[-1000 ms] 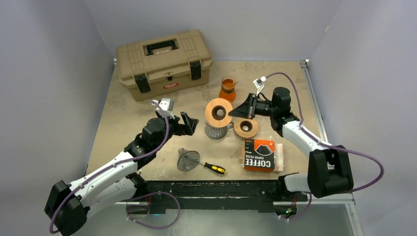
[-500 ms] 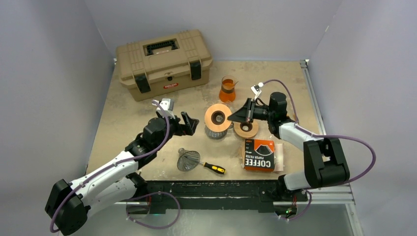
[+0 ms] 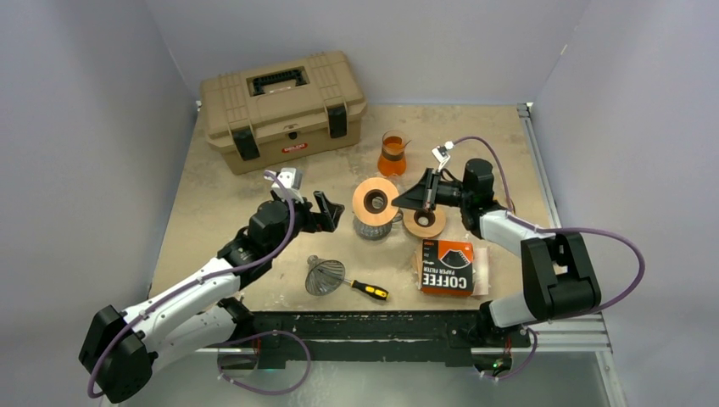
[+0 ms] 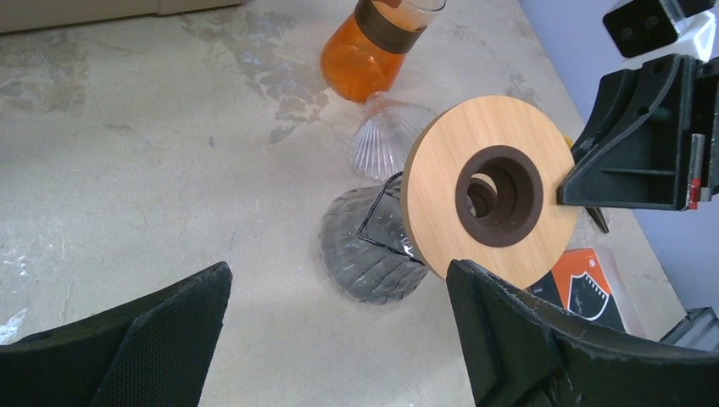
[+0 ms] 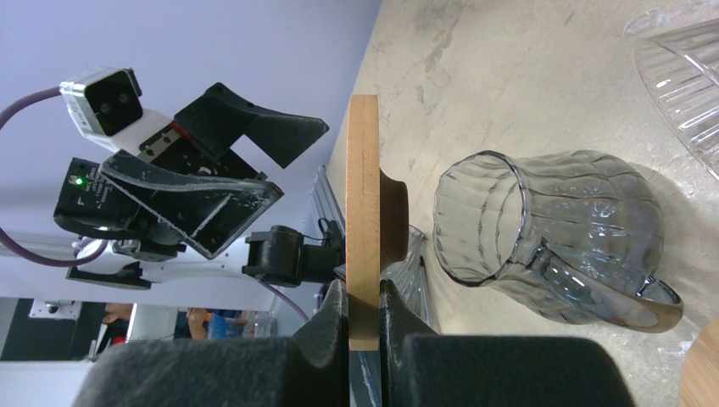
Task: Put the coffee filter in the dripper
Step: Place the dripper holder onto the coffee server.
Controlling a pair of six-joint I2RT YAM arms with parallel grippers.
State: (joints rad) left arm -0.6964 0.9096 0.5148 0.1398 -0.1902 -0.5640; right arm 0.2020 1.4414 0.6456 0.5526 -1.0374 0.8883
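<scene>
- No loose coffee filter is in view. The only filters I can see are in the orange-and-black paper filter packet (image 3: 447, 267), which lies flat on the table (image 3: 220, 203) near the right arm's base, well apart from both grippers. It looks untouched.
- I take the dripper to be the ribbed glass cone (image 4: 388, 140) just beside the orange carafe (image 4: 373, 51). No paper shows in it. I am not certain, since the smoky glass cone (image 3: 325, 275) beside the screwdriver (image 3: 370, 291) is another candidate.
- The right gripper (image 5: 363, 309) pinches the rim of a wooden disc (image 4: 496, 191) with a dark centre collar. It holds the disc roughly level above the mouth of the glass pitcher (image 5: 543, 229). I cannot tell whether they touch.
- The left gripper (image 4: 339, 339) is spread wide and holds nothing. It points at the pitcher but is apart from it.
- Judgement: the placing has not begun. One filter has yet to be drawn from the packet and seated in the dripper. The right gripper is occupied with the disc, so either the disc gets put down first or the left arm fetches the filter.
</scene>
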